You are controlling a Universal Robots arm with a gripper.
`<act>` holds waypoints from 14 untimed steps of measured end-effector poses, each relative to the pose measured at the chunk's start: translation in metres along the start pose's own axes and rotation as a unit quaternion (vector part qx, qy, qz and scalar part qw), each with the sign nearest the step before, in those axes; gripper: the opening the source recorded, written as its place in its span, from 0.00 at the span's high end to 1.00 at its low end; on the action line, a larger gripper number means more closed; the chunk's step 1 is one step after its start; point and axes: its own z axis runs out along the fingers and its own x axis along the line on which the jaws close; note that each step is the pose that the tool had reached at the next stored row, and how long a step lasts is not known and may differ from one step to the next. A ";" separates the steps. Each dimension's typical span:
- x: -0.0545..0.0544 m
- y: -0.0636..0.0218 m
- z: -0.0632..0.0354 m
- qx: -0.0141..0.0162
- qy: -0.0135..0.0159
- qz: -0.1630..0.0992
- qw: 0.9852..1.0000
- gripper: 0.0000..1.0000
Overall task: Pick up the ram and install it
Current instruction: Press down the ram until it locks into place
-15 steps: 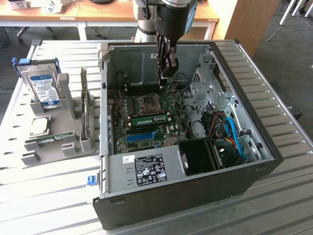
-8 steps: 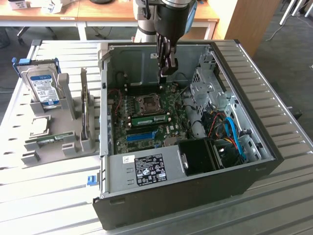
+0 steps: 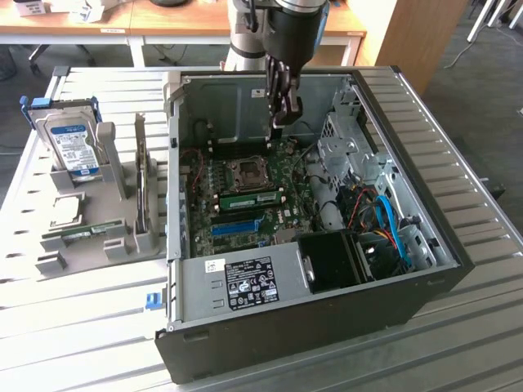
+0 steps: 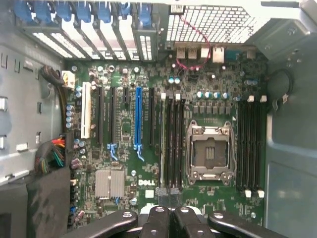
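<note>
The ram (image 3: 249, 198) is a long green stick with a white label. It stands in a memory slot of the motherboard (image 3: 286, 163), just on the near side of the processor socket (image 3: 245, 171), inside the open computer case (image 3: 327, 318). In the wrist view I see the ram (image 4: 162, 144) edge-on, in the slot farthest from the socket (image 4: 209, 151). My gripper (image 3: 282, 121) hangs inside the case above the board's far part, clear of the ram. The gripper (image 4: 168, 192) is shut, its dark fingers (image 4: 159, 201) pressed together with nothing between them.
On the exterior view's left a grey holder (image 3: 114, 237) carries a hard drive (image 3: 69, 143) with a blue-white label, a square silver chip (image 3: 65, 214), a small green board (image 3: 82, 234) and an upright card (image 3: 145, 188). Cables (image 3: 384, 220) and drive bays crowd the case's right.
</note>
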 end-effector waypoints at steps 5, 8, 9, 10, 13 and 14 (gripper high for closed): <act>0.000 -0.0147 -0.0003 0.000 0.000 0.000 1.000 0.89; 0.000 -0.0239 -0.0005 -0.001 0.000 0.000 1.000 0.89; 0.000 -0.0266 -0.0005 -0.001 0.000 0.000 1.000 0.89; 0.000 -0.0283 -0.0005 -0.001 0.000 0.000 1.000 0.89; 0.000 -0.0285 -0.0005 -0.001 0.000 0.000 1.000 0.89; 0.000 -0.0285 -0.0005 -0.001 0.000 0.000 1.000 0.89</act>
